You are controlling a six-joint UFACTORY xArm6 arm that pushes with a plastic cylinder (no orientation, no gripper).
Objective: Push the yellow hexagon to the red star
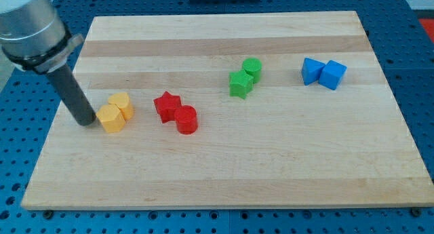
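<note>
The yellow hexagon (111, 118) lies on the wooden board (224, 173) at the view's left, touching a second yellow block (123, 104) just above and right of it. The red star (166, 105) lies a short way to the right of the yellow pair, with a gap between them. A red cylinder (186, 120) touches the star's lower right side. My tip (87, 121) rests on the board right against the left side of the yellow hexagon. The dark rod slants up to the view's top left.
A green star (239, 84) and a green cylinder (252, 68) sit together above the board's middle. Two blue blocks (311, 70) (333, 75) sit side by side at the upper right. The board's left edge is close to my tip.
</note>
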